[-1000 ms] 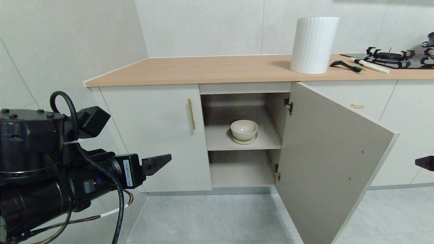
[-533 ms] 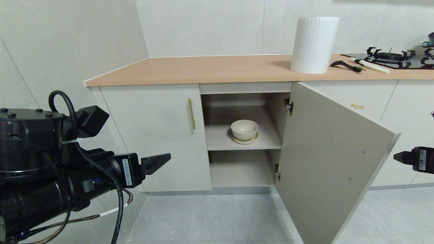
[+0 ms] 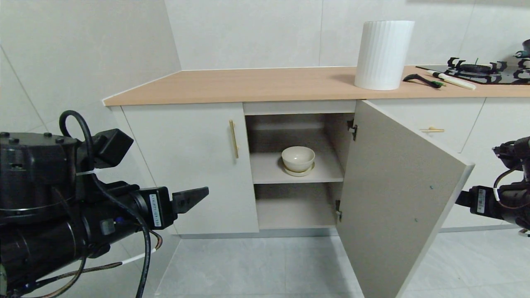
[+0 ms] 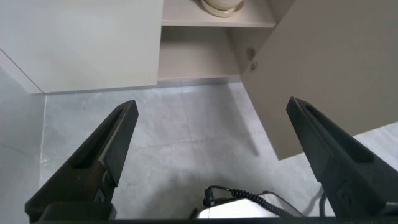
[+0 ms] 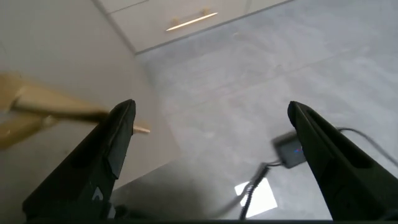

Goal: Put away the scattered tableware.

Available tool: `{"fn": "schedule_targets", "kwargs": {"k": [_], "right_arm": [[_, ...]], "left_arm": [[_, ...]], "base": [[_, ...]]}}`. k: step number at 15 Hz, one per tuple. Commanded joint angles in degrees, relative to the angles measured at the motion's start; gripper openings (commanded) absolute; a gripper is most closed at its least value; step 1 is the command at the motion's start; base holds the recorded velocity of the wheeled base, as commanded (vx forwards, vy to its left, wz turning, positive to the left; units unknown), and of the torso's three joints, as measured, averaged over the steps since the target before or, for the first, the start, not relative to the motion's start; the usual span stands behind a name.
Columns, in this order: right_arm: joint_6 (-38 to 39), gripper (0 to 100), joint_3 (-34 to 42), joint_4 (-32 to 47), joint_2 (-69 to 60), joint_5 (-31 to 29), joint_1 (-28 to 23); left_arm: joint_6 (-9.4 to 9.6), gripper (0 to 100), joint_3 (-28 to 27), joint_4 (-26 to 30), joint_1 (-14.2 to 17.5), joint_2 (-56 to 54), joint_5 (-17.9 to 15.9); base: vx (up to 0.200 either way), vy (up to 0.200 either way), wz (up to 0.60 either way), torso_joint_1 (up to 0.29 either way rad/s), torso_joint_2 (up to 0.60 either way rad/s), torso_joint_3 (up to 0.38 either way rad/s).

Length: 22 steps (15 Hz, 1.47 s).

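A cream bowl (image 3: 298, 158) sits on a small plate (image 3: 299, 171) on the middle shelf of the open cabinet; its base also shows in the left wrist view (image 4: 222, 5). The cabinet door (image 3: 397, 190) stands half open. My left gripper (image 3: 194, 198) hangs low to the left, in front of the closed door, open and empty (image 4: 211, 106). My right gripper (image 3: 463, 198) is at the outer face of the open door, its tips hidden behind the door's edge. Its fingers are open and empty (image 5: 211, 107), beside the door's gold handle (image 5: 56, 106).
On the wooden counter stand a tall white ribbed vase (image 3: 384, 54), a black-and-green tool (image 3: 422, 80) and a white-handled knife (image 3: 451, 79) by the stove (image 3: 484, 68). The lower shelf (image 3: 296, 211) is bare. Grey tiled floor lies open in front.
My right arm has come in from the right up to the door's outer face, and the door has swung a little towards the cabinet. The left arm has barely moved.
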Motion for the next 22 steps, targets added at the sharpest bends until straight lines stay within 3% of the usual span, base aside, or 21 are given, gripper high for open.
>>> {"fn": "schedule_targets", "kwargs": {"k": [1, 8, 13, 18, 22], "right_arm": [[0.8, 100, 0.09, -0.02, 0.44, 0.44, 1.9], [2.56, 100, -1.41, -1.6, 2.64, 3.7, 12.97], [1.77, 100, -14.15, -3.01, 14.33, 3.87, 21.68], [2.03, 100, -24.08, -3.36, 24.26, 5.72, 25.63], [2.56, 100, -24.61, -5.55, 27.87, 8.88, 25.98]], "left_arm": [[-0.03, 100, -0.01, -0.06, 0.0, -0.05, 0.01], [-0.12, 100, -0.28, -0.06, 0.09, -1.28, 0.01], [-0.12, 100, -0.28, -0.06, 0.09, -1.54, -0.78], [-0.12, 100, -0.19, -0.06, 0.17, -1.19, -0.69], [-0.12, 100, -0.36, -0.06, 0.26, -1.01, -0.6]], "base": [[0.0, 0.0, 0.0, 0.0, 0.0, 0.0], [0.0, 0.0, 0.0, 0.0, 0.0, 0.0], [0.0, 0.0, 0.0, 0.0, 0.0, 0.0], [0.0, 0.0, 0.0, 0.0, 0.0, 0.0], [0.0, 0.0, 0.0, 0.0, 0.0, 0.0]]}}
